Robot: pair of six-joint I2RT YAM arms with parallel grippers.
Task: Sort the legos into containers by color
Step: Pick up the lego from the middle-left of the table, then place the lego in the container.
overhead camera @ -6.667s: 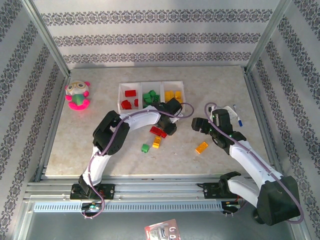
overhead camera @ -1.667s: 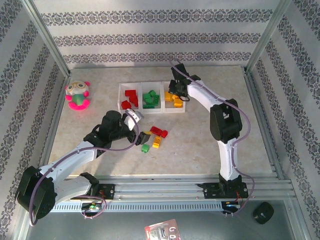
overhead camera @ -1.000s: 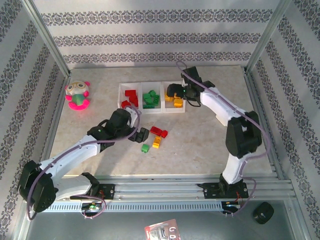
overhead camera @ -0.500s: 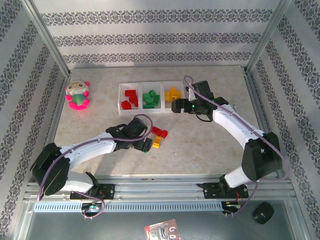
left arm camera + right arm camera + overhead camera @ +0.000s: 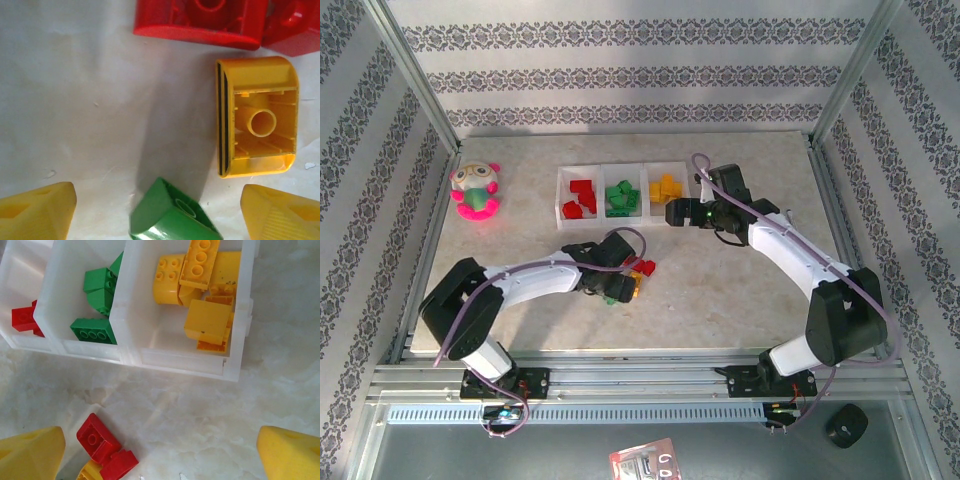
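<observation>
Top external: marbled beige table [image 5: 720, 300], damask-striped walls [image 5: 640, 75]; left fingers [image 5: 37, 212], right fingers [image 5: 287, 452] both spread apart.

- The right arm started low on the right, beside a lone orange brick on the table [image 5: 740, 290]. That brick is gone from there now!
- The arm swung up over the tray's right-hand compartment [image 5: 165, 335], and the pile of orange bricks [image 5: 200, 270] in it looks fuller than at the start.
- Now the right gripper [image 5: 672, 213] has backed off, jaws wide, to just off the tray's near right corner.
- The left arm pulled away from the tray, swept back left, then stretched out low across the table.
- The left gripper [image 5: 618, 285] has come down over the loose bricks, and the green brick [image 5: 170, 217] lies between its spread fingers.
</observation>
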